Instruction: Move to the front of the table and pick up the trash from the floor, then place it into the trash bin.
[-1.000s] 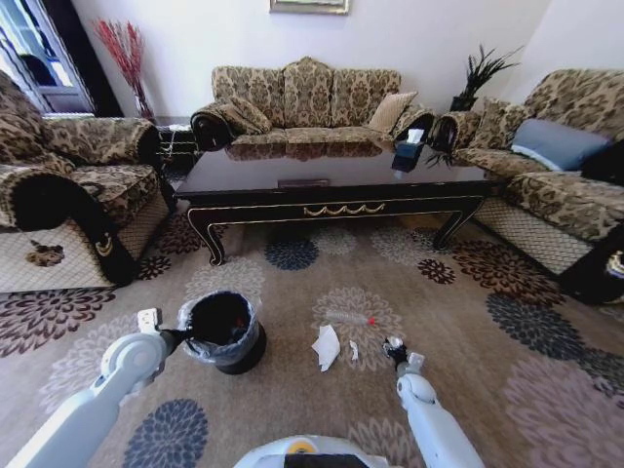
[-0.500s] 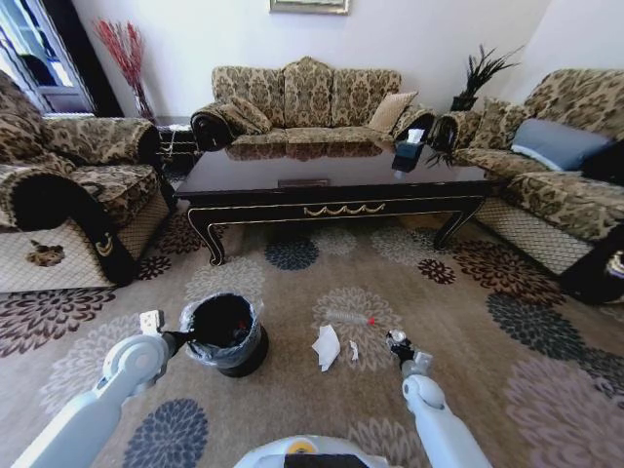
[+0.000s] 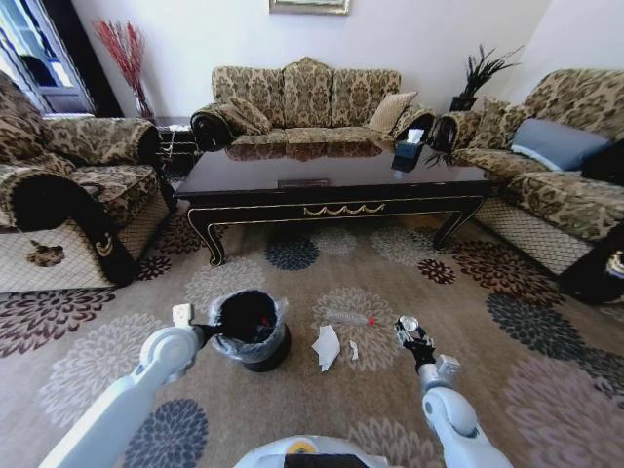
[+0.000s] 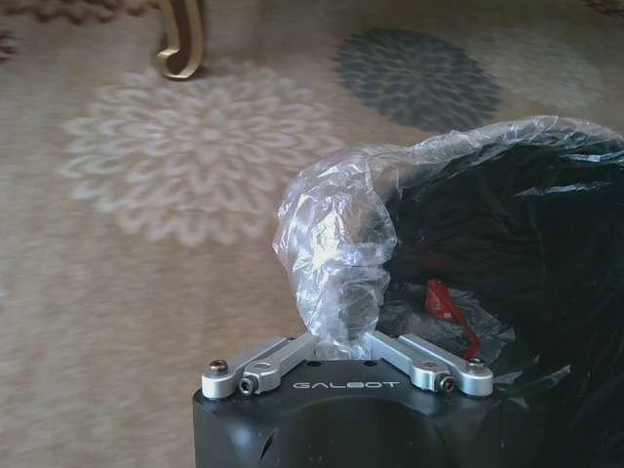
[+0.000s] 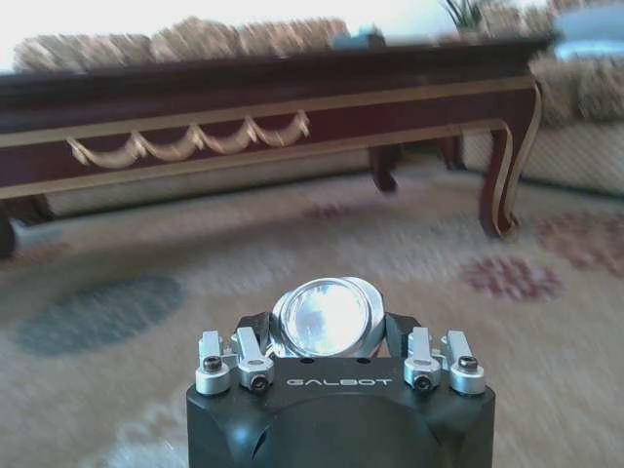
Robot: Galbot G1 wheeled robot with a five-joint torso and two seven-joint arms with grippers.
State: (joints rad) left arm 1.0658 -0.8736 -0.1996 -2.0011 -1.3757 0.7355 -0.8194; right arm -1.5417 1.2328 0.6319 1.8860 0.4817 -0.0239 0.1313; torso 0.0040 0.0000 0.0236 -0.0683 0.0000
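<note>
a floral beige carpet [image 3: 322, 253] runs to patterned sofas: one [image 3: 307, 97] far against the pale wall [image 3: 409, 34], others left [image 3: 68, 185] and right [image 3: 565, 166].

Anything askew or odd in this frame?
Yes: the left gripper is shut on the trash bin's liner, and the bin leans rather than standing square. The right gripper holds a shiny round bit.

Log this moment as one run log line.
left gripper: shut on trash bin liner | right gripper: holding shiny round bit | white paper: on floor
</note>
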